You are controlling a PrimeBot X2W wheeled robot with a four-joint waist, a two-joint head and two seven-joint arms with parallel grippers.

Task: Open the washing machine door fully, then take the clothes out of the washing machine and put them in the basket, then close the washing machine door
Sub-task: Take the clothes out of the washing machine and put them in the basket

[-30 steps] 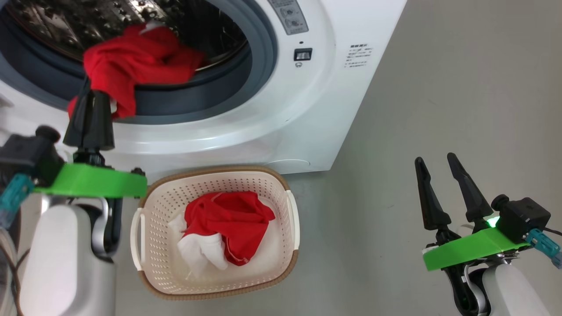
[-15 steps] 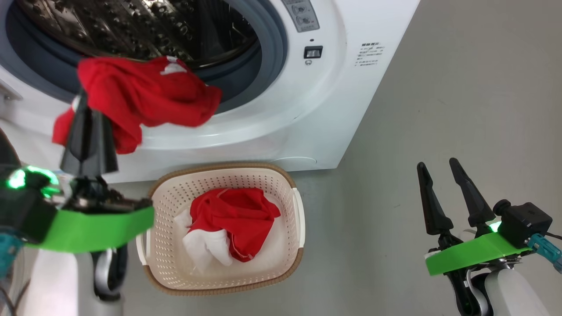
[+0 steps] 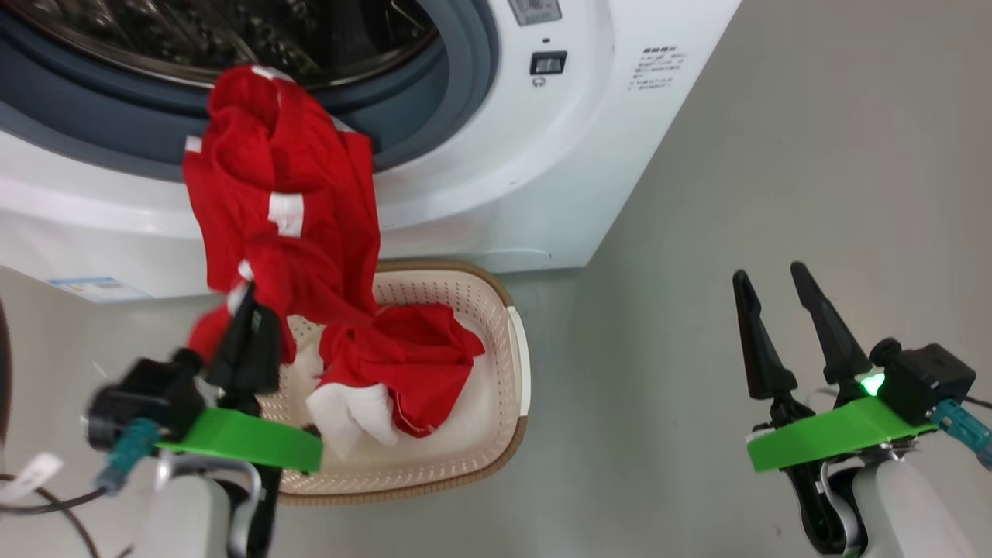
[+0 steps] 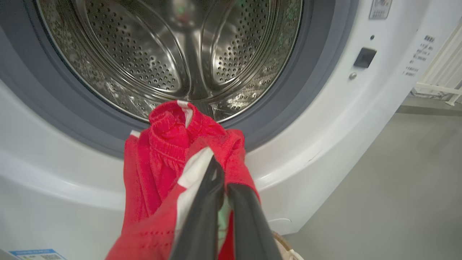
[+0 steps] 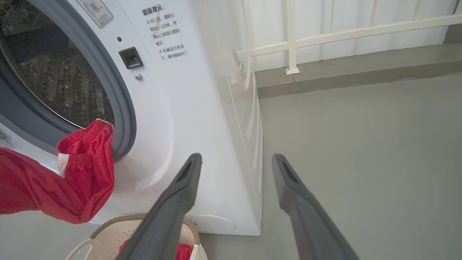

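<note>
Left gripper (image 3: 246, 302) clamped on a red garment (image 3: 283, 217), between the washing machine (image 3: 496, 178) opening and the basket (image 3: 518, 364).
Cloth runs from the pinch to the lower lip of the grey gasket (image 4: 54, 108); can't tell if it touches the lip. One fold trails over the basket's rear-left rim. Left wrist view: both fingers (image 4: 202, 216) pressed together on red cloth with white trim, perforated drum (image 4: 144, 54) behind. Second red-and-white garment (image 3: 403, 364) bunched in the basket's middle. Basket is on the grey floor (image 3: 775, 155), close to the machine's front, below the opening. Right gripper (image 3: 769, 273): fingers spread apart, empty, over bare floor well right of the basket, off the machine's front right corner.
</note>
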